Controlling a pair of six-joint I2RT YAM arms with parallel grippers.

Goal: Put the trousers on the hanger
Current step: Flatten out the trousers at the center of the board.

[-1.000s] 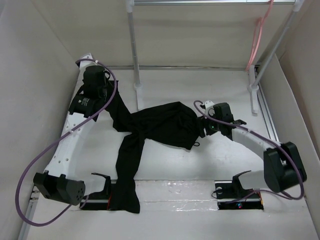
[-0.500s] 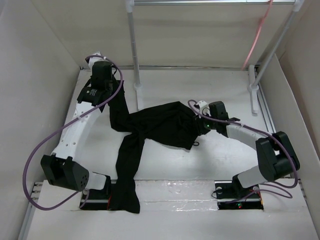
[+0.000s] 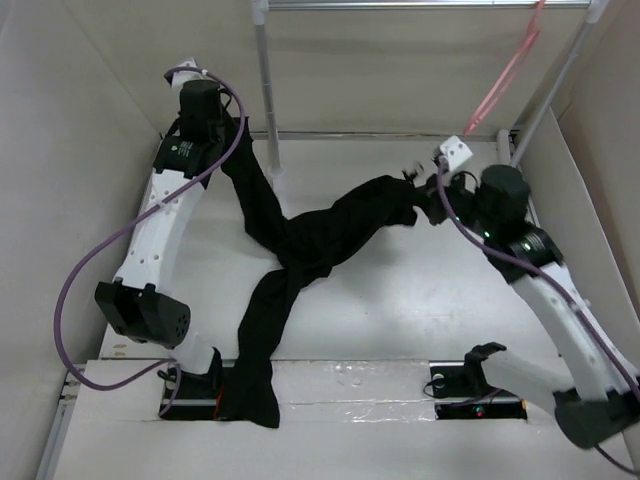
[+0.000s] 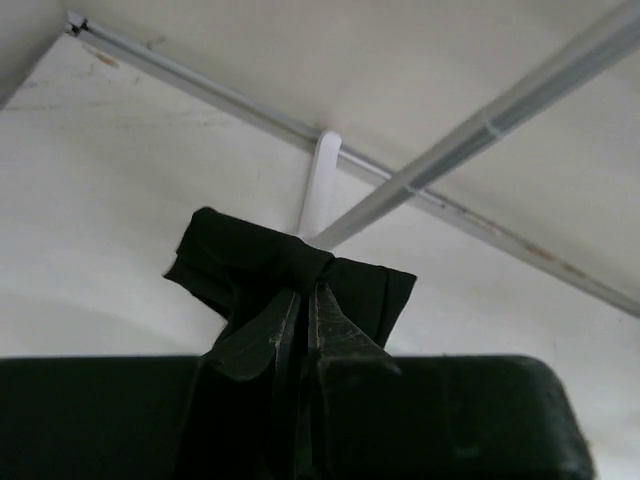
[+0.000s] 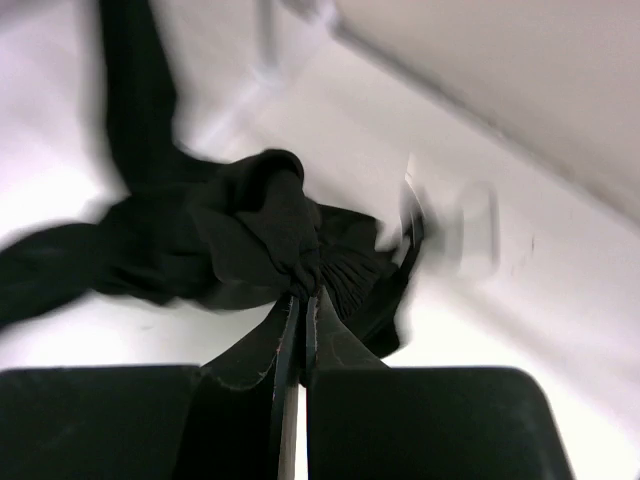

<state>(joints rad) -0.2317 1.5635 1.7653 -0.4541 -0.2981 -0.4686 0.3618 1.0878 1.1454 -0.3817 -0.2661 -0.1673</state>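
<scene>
**Trousers held at both ends, hanger yet to be reached**

At left, the left gripper (image 3: 218, 140) is clamped tight on a bunched end of the trousers (image 3: 310, 240), high near the rear corner and beside a rack pole (image 3: 266, 100). From there the black cloth drops onto the table (image 3: 420, 300), and one long leg runs down to the near edge by the left arm's base. Further right, the right gripper (image 3: 425, 192) has its jaws closed on a wad of the same cloth and holds that end up, so the garment stretches between the two arms with its middle sagging. At far right the pink hanger (image 3: 510, 70) hangs tilted from the rack's top rail, bare, above the right gripper and well apart from it.

The step in hand appears to be the carry, with the garment gripped but not yet draped. The next move likely calls for laying the cloth back down across the table and letting it go. The hanger can probably swing, and the trailing leg may drag.

The table is white, with a glossy strip along its front. Plain pale walls enclose it on three sides.
</scene>
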